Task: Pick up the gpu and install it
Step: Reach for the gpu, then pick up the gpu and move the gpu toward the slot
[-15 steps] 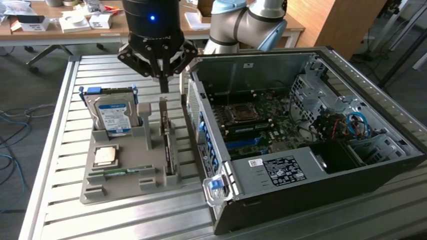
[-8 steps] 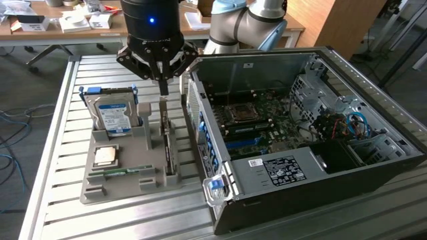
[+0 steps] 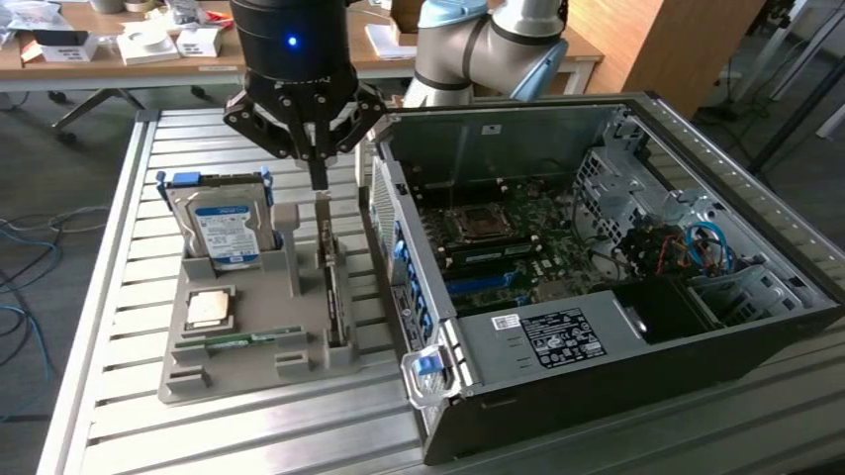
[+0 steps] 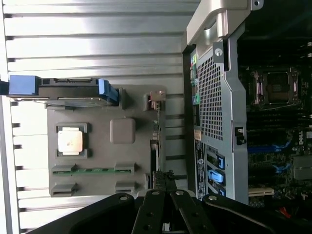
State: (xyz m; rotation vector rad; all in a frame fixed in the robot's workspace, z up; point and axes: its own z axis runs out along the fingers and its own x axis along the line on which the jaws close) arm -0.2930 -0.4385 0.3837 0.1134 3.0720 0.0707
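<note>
The gpu [image 3: 330, 287] stands on its long edge in a slot of the grey holder tray [image 3: 257, 376], a thin dark card with a metal bracket at its far end. My gripper [image 3: 317, 186] hangs straight over that far end, fingers shut together, tips just above the bracket; I cannot tell if they touch it. In the wrist view the gpu [image 4: 157, 141] shows edge-on as a thin line on the tray [image 4: 102, 146], running up to my gripper [image 4: 163, 179]. The open computer case [image 3: 568, 336] lies beside the tray with its motherboard [image 3: 516, 237] exposed.
The tray also holds a blue-labelled hard drive [image 3: 228, 230] standing upright, a processor chip [image 3: 212, 309] and a green memory stick [image 3: 244, 339]. The case's rear wall [image 4: 214, 97] rises close beside the gpu slot. Everything rests on a slatted metal table [image 3: 119, 297].
</note>
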